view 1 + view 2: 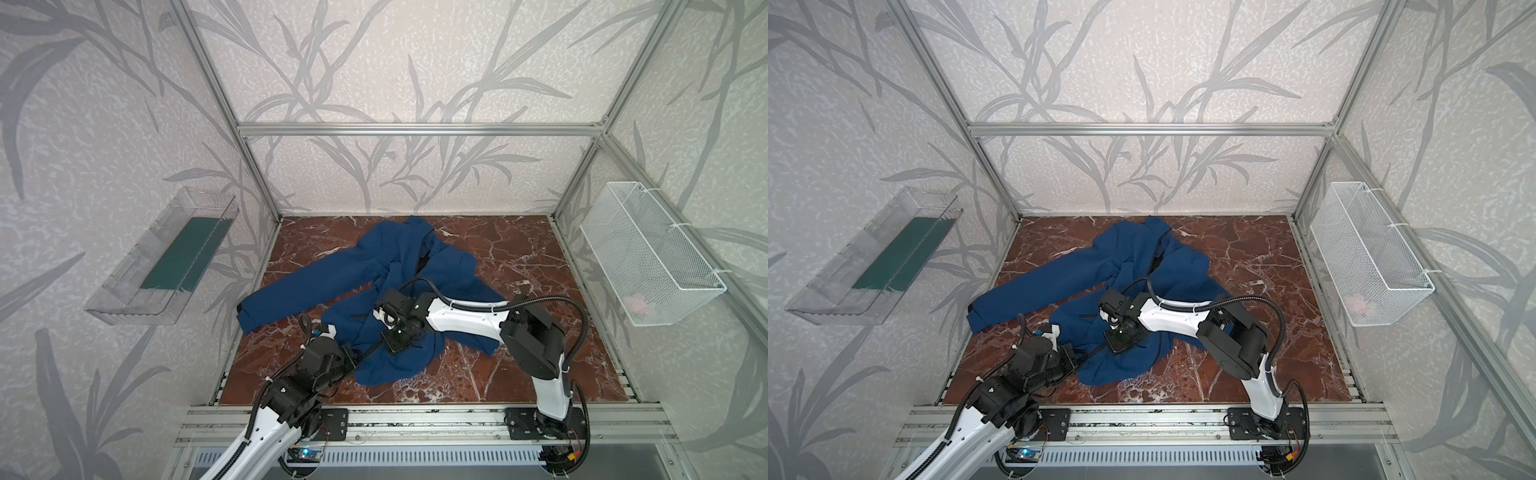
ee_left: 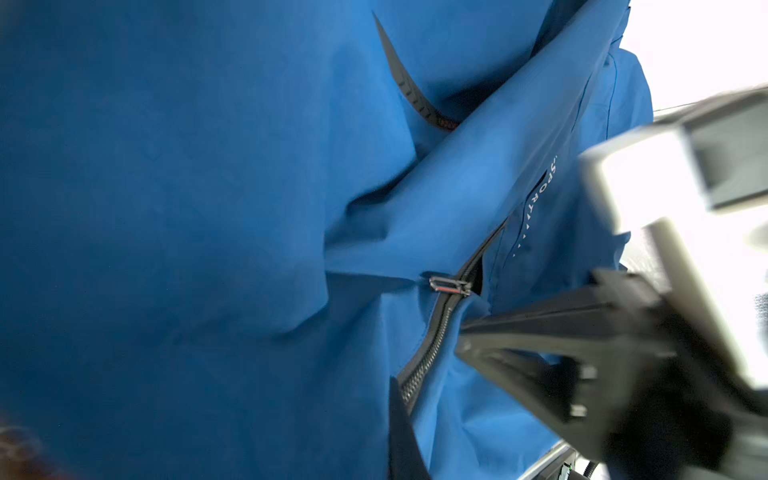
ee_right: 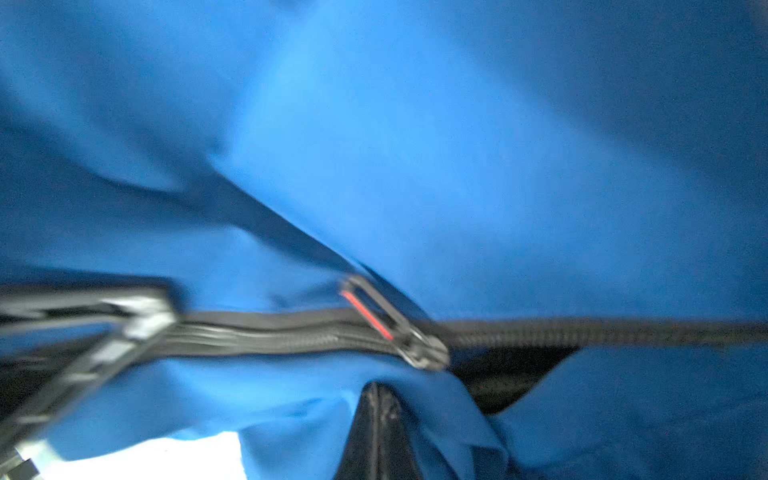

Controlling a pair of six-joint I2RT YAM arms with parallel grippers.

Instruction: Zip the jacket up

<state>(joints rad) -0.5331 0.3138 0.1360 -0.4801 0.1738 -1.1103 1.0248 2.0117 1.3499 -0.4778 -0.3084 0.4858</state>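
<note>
Blue jacket [image 1: 374,266], crumpled on marble table [image 1: 519,257], partly zipped: left gripper [image 3: 166,316] clenched on near end of zipper [image 3: 270,332], right gripper [image 2: 463,338] clenched on fabric just beside the pull [image 3: 374,316].

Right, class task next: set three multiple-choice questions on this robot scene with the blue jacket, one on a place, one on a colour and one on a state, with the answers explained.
1. Where does the blue fabric jacket lie?
A) on the reddish-brown marble tabletop
B) on a wall hook
C) folded in a drawer

2. What colour is the stripe on the small metal zip pull?
A) green
B) red
C) yellow

3. What state is the black front zip in?
A) fully closed
B) fully open
C) partly closed

Answers:
1 A: in both top views it sprawls across the marble.
2 B: the right wrist view shows a red stripe along the pull.
3 C: the teeth mesh on one side of the slider, while black lining shows in the gap on its other side.
</note>
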